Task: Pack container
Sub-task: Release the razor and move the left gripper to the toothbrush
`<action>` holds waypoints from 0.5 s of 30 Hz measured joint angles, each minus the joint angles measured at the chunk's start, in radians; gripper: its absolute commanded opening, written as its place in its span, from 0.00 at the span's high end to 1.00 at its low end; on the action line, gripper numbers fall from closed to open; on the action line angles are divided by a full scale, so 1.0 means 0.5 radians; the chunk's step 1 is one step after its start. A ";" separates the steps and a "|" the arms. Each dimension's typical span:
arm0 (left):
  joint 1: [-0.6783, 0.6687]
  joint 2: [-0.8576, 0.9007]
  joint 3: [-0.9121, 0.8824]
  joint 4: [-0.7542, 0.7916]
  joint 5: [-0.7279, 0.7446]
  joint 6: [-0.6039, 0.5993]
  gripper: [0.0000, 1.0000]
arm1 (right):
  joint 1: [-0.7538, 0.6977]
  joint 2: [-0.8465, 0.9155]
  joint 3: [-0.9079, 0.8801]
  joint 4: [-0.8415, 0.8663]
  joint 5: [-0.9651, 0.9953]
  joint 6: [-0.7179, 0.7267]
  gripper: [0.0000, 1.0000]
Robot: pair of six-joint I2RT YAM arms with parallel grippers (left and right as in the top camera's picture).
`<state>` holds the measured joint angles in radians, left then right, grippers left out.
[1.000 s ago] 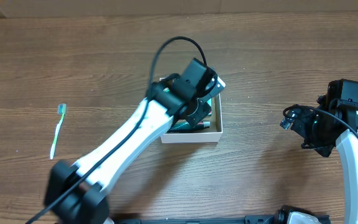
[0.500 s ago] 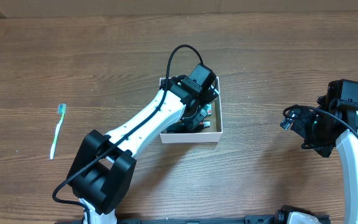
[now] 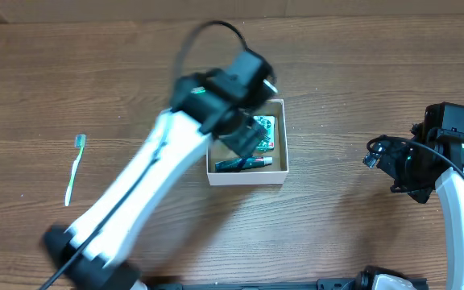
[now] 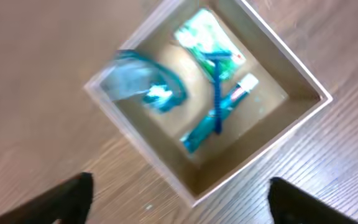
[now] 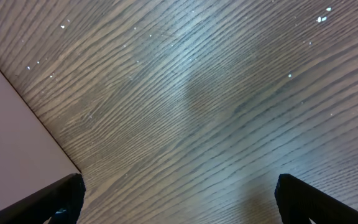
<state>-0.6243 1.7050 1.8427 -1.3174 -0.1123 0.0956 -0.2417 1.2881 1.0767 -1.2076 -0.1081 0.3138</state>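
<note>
The left end effector (image 3: 246, 133), wide open and empty, hangs over the container (image 3: 246, 177). The toothbrush (image 3: 73, 169) lies at its 9 o'clock, pointing 12 to 6, nearer this arm.

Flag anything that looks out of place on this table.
The green toothbrush lies alone on the table, far left of the container, which already holds a tube and a green packet. Nothing looks spilled or damaged.

Even, bright light; the left arm (image 3: 159, 169) smears with motion blur overhead, its wrist view soft; glints speckle the tabletop (image 5: 216, 93).
</note>
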 measured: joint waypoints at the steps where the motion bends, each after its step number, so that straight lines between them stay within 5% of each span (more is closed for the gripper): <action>1: 0.060 -0.084 0.013 -0.032 -0.012 -0.037 0.00 | 0.000 0.000 0.000 -0.001 0.001 0.000 0.00; 8: 0.777 -0.256 0.034 -0.217 -0.074 -0.304 0.00 | 0.000 -0.001 0.000 0.000 0.000 0.000 0.00; 15: 1.570 -0.222 -0.217 -0.033 -0.089 -0.449 0.00 | 0.000 -0.001 0.000 0.002 0.000 0.000 0.00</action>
<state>0.1608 1.5940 1.7340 -1.3338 -0.1570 -0.1291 -0.2417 1.2877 1.0767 -1.2068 -0.1081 0.3138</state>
